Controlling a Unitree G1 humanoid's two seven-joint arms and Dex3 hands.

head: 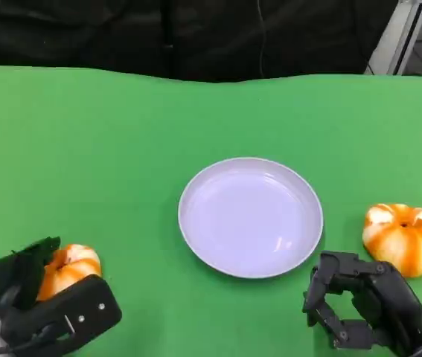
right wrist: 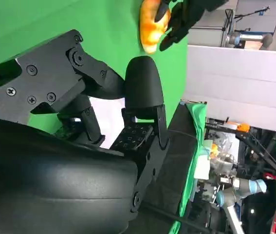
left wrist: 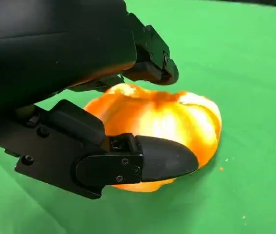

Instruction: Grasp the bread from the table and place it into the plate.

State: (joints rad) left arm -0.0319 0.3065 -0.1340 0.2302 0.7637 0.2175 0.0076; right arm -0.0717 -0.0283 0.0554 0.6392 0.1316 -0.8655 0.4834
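Left hand, lower left, fingers open round bread roll: prob. light, soft, crushable; grip flanks gently. Right hand empty, fingers shut. Plate centre.

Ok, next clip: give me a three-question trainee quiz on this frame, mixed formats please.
1. True or false: the white plate already has bread on it.
2. Multiple choice: which robot hand has its fingers around a bread roll? A) left robot hand B) right robot hand C) both
3. Short answer: where does the second bread roll lie relative to the plate?

Key
1. False; the plate holds nothing.
2. A; in the left wrist view its fingers bracket the left bread roll, which rests on the green table.
3. On the table at the plate's right, just beyond the right robot hand, untouched.
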